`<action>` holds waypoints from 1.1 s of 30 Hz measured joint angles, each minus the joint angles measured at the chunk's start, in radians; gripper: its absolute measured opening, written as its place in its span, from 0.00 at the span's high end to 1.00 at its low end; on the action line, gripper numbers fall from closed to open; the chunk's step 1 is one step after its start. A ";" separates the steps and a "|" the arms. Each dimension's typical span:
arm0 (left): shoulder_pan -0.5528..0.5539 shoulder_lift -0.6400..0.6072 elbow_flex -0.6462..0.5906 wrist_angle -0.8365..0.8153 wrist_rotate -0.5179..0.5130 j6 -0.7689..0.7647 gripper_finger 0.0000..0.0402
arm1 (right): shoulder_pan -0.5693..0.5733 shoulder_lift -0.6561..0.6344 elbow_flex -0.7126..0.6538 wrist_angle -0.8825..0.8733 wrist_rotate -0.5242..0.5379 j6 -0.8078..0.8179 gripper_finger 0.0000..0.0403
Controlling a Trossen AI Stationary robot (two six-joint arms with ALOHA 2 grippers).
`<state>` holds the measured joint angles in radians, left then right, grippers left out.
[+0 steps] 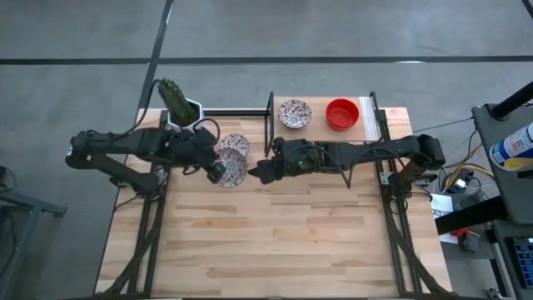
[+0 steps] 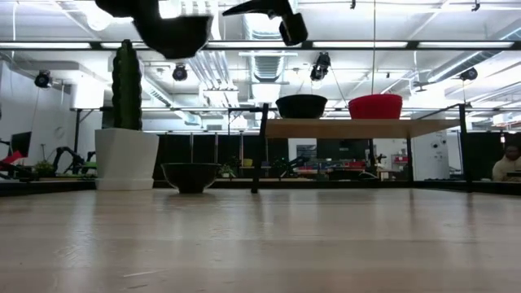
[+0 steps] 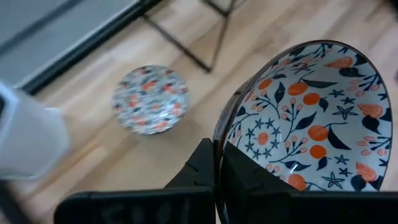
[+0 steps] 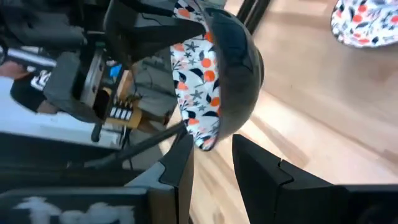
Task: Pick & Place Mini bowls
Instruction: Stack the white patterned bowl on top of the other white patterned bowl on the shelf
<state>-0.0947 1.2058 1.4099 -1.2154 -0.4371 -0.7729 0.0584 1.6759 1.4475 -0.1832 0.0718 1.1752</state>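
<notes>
Left gripper (image 1: 218, 172): up off the counter (image 1: 275, 242), fingers (image 3: 205, 171) clamped on the rim of a floral bowl — the held floral bowl (image 3: 308, 118) hangs in the air, tilted, its patterned inside showing to the left wrist camera
Right gripper (image 1: 260, 172): just beside that held bowl, facing the left one; in its own wrist view its fingers (image 4: 261, 171) stand apart with the bowl's lower edge right at the gap, though I cannot tell whether they touch it
Held bowl from the low view: dark underside near the top edge of the picture, clear of the wood
Second floral bowl (image 1: 234, 145): sitting on the counter near the cactus pot (image 1: 185, 111), just behind the held one
Raised shelf (image 1: 366, 121): at the back of the counter, carrying a third floral bowl (image 1: 295, 113) and a plain red bowl (image 1: 341, 113) side by side, apart from each other
Cactus (image 2: 126, 85): upright in its white pot at the back left corner
Behind the counter: an open workshop with ceiling lights — a person at the far right edge of the low view
</notes>
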 joint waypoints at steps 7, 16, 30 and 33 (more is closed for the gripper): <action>0.016 0.089 0.071 -0.165 -0.101 -0.033 0.99 | 0.046 0.027 0.000 0.052 0.277 -0.008 0.73; 0.016 0.094 0.113 -0.112 -0.108 -0.006 0.99 | 0.062 0.027 0.000 0.055 0.486 -0.083 0.73; 0.028 0.094 0.112 0.022 -0.100 0.066 0.99 | 0.045 0.027 0.000 0.056 0.482 -0.053 0.73; 0.028 0.094 0.112 0.042 -0.097 0.070 0.99 | 0.042 0.027 0.000 0.053 0.476 -0.051 0.74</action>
<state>-0.0666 1.3003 1.5215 -1.1738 -0.5337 -0.7033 0.1001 1.7031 1.4475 -0.1306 0.5478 1.1242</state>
